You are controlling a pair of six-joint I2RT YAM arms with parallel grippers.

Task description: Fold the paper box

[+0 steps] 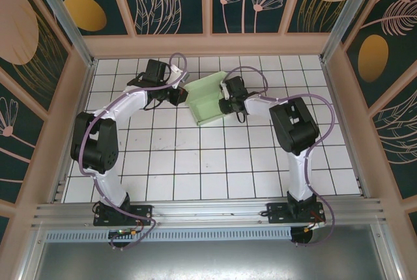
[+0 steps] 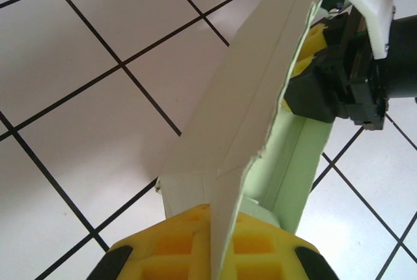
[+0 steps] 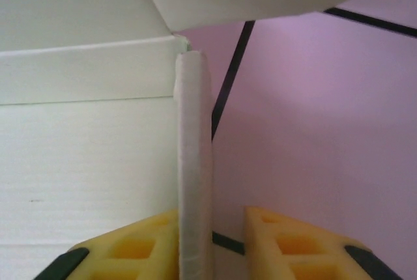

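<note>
The paper box (image 1: 210,104) is pale mint-green card, partly folded, lying on the white tiles between my two grippers. My left gripper (image 1: 180,95) is at the box's left edge. In the left wrist view, my left gripper (image 2: 218,244) is shut on a raised side flap of the paper box (image 2: 254,104), and the card edge runs up between the yellow fingers (image 2: 176,241). My right gripper (image 1: 226,102) is at the box's right wall. In the right wrist view, my right gripper (image 3: 212,247) is open around an upright wall edge (image 3: 194,163), which touches the left finger (image 3: 140,247) and stands apart from the right one.
A white tiled floor (image 1: 195,163) with black grout lines is fenced by pale wooden walls (image 1: 208,44) at the back and sides. A metal rail (image 1: 208,211) carries the arm bases at the near edge. My right gripper's black body (image 2: 339,78) shows beyond the flap.
</note>
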